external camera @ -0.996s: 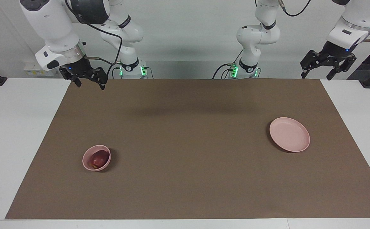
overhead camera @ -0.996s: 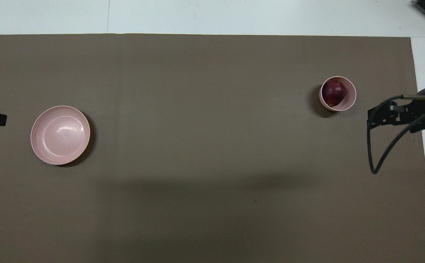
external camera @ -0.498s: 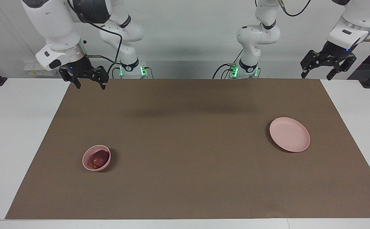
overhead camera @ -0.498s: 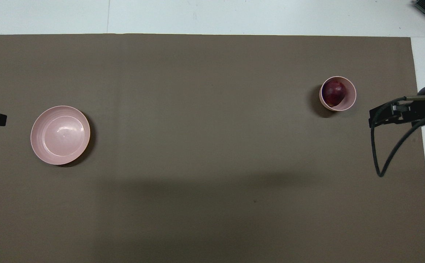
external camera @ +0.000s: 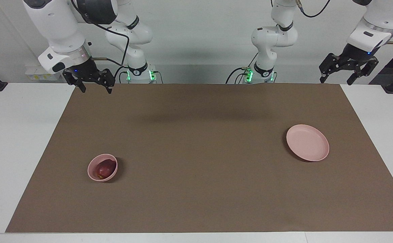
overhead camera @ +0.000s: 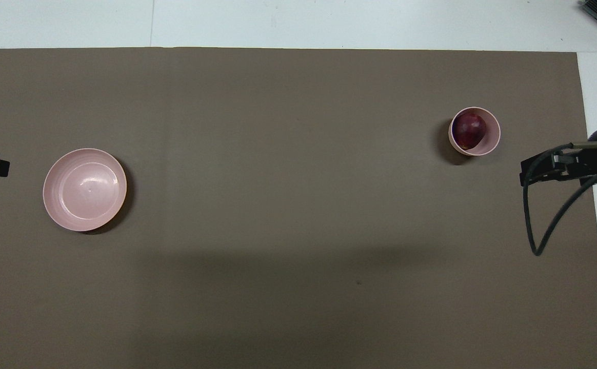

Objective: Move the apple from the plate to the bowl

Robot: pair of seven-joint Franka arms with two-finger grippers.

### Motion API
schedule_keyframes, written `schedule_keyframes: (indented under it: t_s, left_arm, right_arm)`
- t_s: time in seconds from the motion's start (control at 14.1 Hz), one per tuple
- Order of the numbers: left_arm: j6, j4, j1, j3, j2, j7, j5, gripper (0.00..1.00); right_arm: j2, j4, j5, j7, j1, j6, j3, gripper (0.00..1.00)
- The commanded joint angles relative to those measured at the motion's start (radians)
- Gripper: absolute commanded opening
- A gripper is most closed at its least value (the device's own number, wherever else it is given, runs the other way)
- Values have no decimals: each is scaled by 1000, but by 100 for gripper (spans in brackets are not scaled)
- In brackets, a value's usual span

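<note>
The dark red apple (external camera: pixel 103 169) lies in the small deep pink bowl (external camera: pixel 93 172) toward the right arm's end of the table; both also show in the overhead view, the apple (overhead camera: pixel 470 130) in the bowl (overhead camera: pixel 491 138). The wide flat pink plate (external camera: pixel 307 142) lies bare toward the left arm's end and also shows in the overhead view (overhead camera: pixel 84 189). My right gripper (external camera: pixel 96 90) is open and empty, up over the mat's right side, well apart from the bowl; it shows in the overhead view (overhead camera: pixel 526 171). My left gripper (external camera: pixel 335 82) waits open and empty over the mat's left side; only its tip (overhead camera: pixel 1 166) shows from overhead.
A brown mat (external camera: pixel 196 152) covers most of the white table (external camera: pixel 14 135). A black cable (overhead camera: pixel 534 225) hangs in a loop from the right arm's wrist.
My right gripper has hardly moved. The apple, bowl, plate and left arm have not moved.
</note>
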Motion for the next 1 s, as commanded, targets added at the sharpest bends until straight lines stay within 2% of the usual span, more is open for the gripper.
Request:
schedule_keyframes:
  t_s: [0.0, 0.14, 0.36, 0.57, 0.71, 0.92]
  left_arm:
    - [-14, 8, -1, 2, -2, -10, 7, 100]
    - [-14, 8, -1, 2, -2, -10, 7, 100]
    - [-14, 8, -1, 2, -2, -10, 7, 100]
    - [-14, 8, -1, 2, -2, -10, 7, 100]
    - [-14, 8, -1, 2, -2, -10, 7, 100]
    - [-16, 8, -1, 2, -2, -13, 7, 100]
  right_arm:
    - [-28, -29, 10, -5, -10, 1, -5, 100]
    - [-31, -31, 10, 7, -31, 1, 7, 100]
    - [-36, -31, 21, 7, -132, -11, 90, 100]
    - [-48, -45, 22, 9, -133, -14, 90, 100]
    - [-80, -98, 21, 30, -133, 1, 90, 100]
    - [-80, -97, 19, 44, -133, 8, 90, 100]
